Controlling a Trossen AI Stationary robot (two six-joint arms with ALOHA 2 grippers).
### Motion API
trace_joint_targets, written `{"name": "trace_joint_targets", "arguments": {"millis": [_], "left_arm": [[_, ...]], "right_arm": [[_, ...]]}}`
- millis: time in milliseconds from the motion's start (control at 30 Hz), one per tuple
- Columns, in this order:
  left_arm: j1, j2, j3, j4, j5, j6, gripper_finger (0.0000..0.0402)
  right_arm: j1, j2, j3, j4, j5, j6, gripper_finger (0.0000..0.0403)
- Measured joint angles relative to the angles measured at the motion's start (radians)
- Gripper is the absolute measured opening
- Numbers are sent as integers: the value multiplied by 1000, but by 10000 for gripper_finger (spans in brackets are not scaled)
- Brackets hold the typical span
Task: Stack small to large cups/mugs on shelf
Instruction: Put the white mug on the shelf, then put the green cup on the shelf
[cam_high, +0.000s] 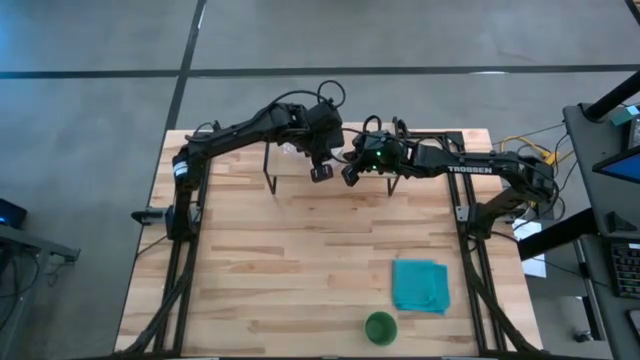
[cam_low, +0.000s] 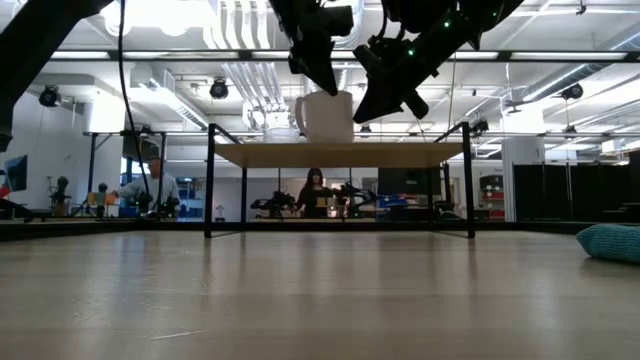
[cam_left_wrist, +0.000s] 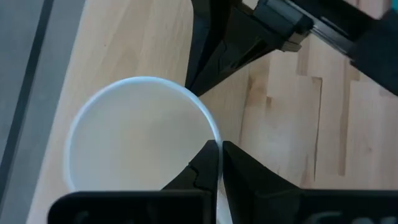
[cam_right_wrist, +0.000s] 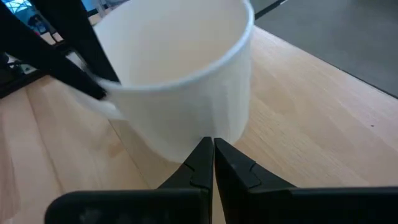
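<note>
Green cup (cam_high: 380, 326) sits at the near edge by the teal cloth (cam_high: 420, 285). White mug (cam_low: 327, 117) stands on the far shelf (cam_low: 340, 153). Left gripper (cam_left_wrist: 219, 163) and right gripper (cam_right_wrist: 213, 157) flank it, the left pinching its rim, the right clenched on nothing. "TROSSEN" is printed on the right arm (cam_high: 470, 168).

From above, I can't see the white mug (cam_low: 328, 116); both arms cover the shelf (cam_high: 300, 165) there.

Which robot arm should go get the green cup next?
Probably the right. The green cup stands at the table's near edge on the right arm's side. The left hand pinches the mug's rim, and the right hovers by the mug.
</note>
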Motion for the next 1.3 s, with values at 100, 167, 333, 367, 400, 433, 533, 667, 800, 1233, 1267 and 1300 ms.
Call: {"name": "trace_joint_targets", "arguments": {"millis": [100, 167, 333, 367, 400, 433, 533, 667, 800, 1233, 1267, 1300], "left_arm": [[0, 0, -18, 0, 0, 0, 0], [0, -1, -23, 2, 0, 0, 0], [0, -1, -23, 7, 0, 0, 0], [0, -1, -22, 12, -1, 0, 0], [0, -1, -21, 19, -3, 0, 0], [0, -2, -21, 24, -3, 0, 0], [1, -4, -21, 23, -4, 0, 0], [0, -4, -21, 23, -4, 1, 0], [2, -4, -21, 22, -4, 1, 17], [2, -7, -22, 37, -14, 1, 79], [2, -8, -22, 47, -18, 1, 79], [2, -10, -22, 58, -27, 1, 79]], "right_arm": [[0, 0, 0, 0, 0, 0, 8], [0, 0, 0, -2, 0, 0, 8], [0, 0, 0, -2, 0, 0, 8], [0, 0, 0, -2, 0, 0, 8], [0, 0, 0, -2, 0, 0, 8], [0, 0, 0, -2, 0, 0, 8], [0, 0, 0, -3, 0, 0, 8], [0, 0, 0, -4, 0, 0, 8], [0, 0, 0, -5, -1, 0, 8], [0, -34, 0, -17, -17, 11, 8], [0, -44, 0, -28, -17, 11, 8], [0, -51, 0, -44, -17, 11, 8]]}}
